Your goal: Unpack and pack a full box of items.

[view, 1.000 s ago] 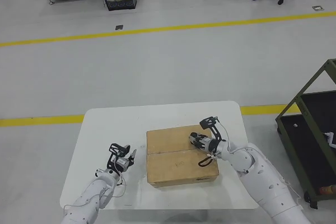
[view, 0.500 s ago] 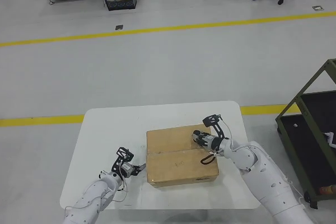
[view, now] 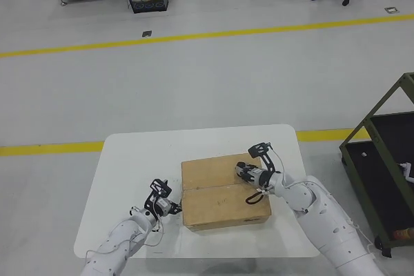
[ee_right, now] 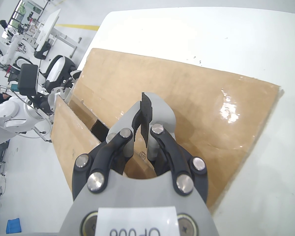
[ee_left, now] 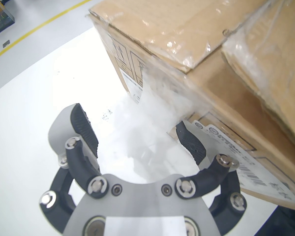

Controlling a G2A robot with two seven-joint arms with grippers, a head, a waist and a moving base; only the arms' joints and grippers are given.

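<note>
The top view looks down on the box (view: 224, 196) from high above. Close in, the left wrist view faces its side and the right wrist view its lid; all share it.

The box (view: 224, 200) is tan, the table (view: 131, 172) white, the fingers (ee_left: 84, 127) black.

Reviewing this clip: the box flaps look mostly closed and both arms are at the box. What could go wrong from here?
1. The right gripper is shut right over the flap seam. Pressing there may crush or tear a flap of the box instead of lifting it.
2. The left gripper is open beside the box's side wall, where loose clear tape hangs. A finger could snag it and drag the box across the table.
</note>
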